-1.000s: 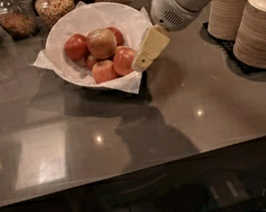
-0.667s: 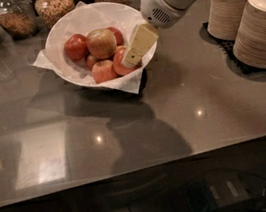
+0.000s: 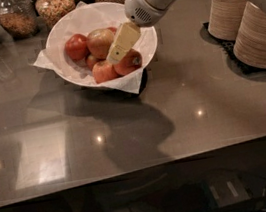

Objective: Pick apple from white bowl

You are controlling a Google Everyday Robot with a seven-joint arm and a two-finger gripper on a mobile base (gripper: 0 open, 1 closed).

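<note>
The white bowl [image 3: 61, 38] stands at the back of the grey counter, lined with white paper. It holds several apples. The apple [image 3: 99, 42], the largest, dull red with a yellow-green blush, lies in the middle. An all-red apple [image 3: 76, 46] is to its left, and two more red apples [image 3: 127, 64] lie at the front. My gripper [image 3: 118, 51] reaches in from the upper right. Its cream fingers [image 3: 122, 41] hang over the bowl, right beside the large apple and above the front apples.
Several glass jars of grains [image 3: 14, 16] line the back edge behind the bowl. Stacks of tan paper bowls [image 3: 260, 36] stand on a black mat at the right. The counter's front edge [image 3: 134, 171] runs below.
My gripper has moved left and farther over the bowl, from its right rim to beside the large apple.
</note>
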